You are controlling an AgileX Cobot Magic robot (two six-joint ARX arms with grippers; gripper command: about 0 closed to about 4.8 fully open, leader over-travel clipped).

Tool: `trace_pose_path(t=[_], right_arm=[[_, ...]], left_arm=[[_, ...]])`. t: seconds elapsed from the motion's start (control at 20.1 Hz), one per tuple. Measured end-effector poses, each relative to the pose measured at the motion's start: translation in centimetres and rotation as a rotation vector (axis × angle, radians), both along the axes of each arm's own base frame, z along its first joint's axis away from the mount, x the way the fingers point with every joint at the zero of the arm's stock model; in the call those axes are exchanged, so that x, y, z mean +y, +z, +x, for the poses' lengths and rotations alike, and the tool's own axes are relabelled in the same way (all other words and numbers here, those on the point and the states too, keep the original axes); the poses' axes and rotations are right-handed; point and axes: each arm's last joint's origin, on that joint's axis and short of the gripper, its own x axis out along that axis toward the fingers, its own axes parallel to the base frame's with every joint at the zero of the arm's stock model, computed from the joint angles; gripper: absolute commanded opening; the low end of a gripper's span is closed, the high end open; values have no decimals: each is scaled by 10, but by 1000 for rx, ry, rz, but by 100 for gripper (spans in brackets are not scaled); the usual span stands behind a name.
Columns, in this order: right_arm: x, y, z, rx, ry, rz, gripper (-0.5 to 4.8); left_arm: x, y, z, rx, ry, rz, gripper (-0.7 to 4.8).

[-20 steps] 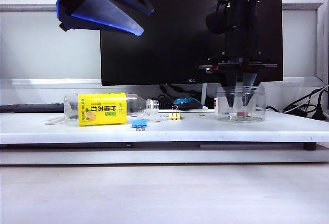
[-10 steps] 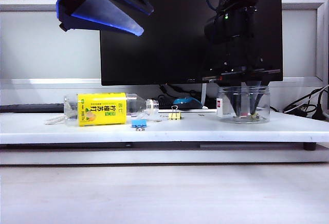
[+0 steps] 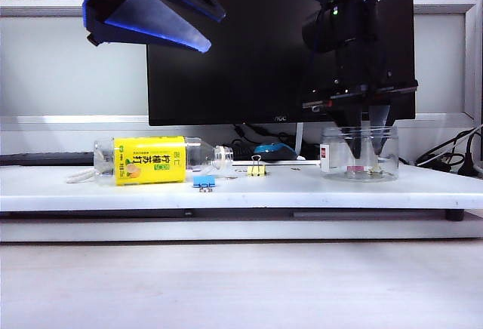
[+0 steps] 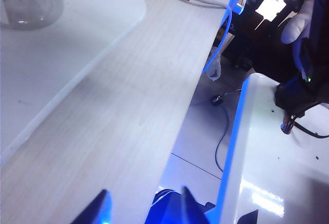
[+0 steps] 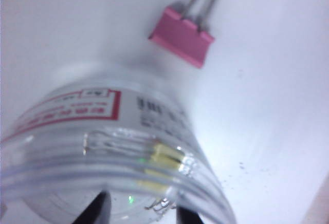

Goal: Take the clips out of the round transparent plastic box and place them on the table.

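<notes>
The round transparent plastic box [image 3: 359,155] stands on the right of the white table [image 3: 302,189]. My right gripper [image 3: 361,146] reaches down into it from above, fingers apart. In the right wrist view the box [image 5: 77,131] shows its red-marked white label, and a pale-yellow clip [image 5: 165,157] lies against its wall. The right gripper [image 5: 140,215] is open, with thin wire handles lying between the fingers, not pinched. Another yellow clip [image 3: 257,169] sits on the table near the middle. My left gripper [image 3: 151,19] hangs open high at the upper left, far from the box [image 4: 28,0].
A pink binder clip [image 5: 182,35] lies on the table just outside the box. A clear bottle with a yellow label [image 3: 151,161] lies on its side at the left, a blue binder clip [image 3: 204,182] in front of it. A black monitor [image 3: 249,50] stands behind.
The right gripper has tilted and shifted slightly right inside the box, and the box has slid a little to the right with it. The left arm has not moved.
</notes>
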Motion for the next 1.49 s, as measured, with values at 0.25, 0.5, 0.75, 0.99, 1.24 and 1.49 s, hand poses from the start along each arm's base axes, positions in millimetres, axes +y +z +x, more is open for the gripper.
trace_pose_path(t=[0.25, 0.5, 0.75, 0.99, 1.24, 1.49], right_arm=[[0, 2, -1, -4, 0, 1, 166], [1, 1, -1, 18, 48, 47, 166], [2, 2, -1, 28, 149, 38, 166], [3, 1, -1, 50, 251, 72, 144], [4, -8, 2, 73, 287, 62, 144], [5, -21, 7, 100, 301, 47, 144]], left_arm=[[0, 0, 0, 0, 0, 0, 184], [0, 0, 0, 0, 0, 0, 184], [0, 0, 0, 0, 0, 0, 184], [0, 0, 0, 0, 0, 0, 184], [0, 0, 0, 0, -1, 0, 184], [0, 0, 0, -1, -1, 0, 184]])
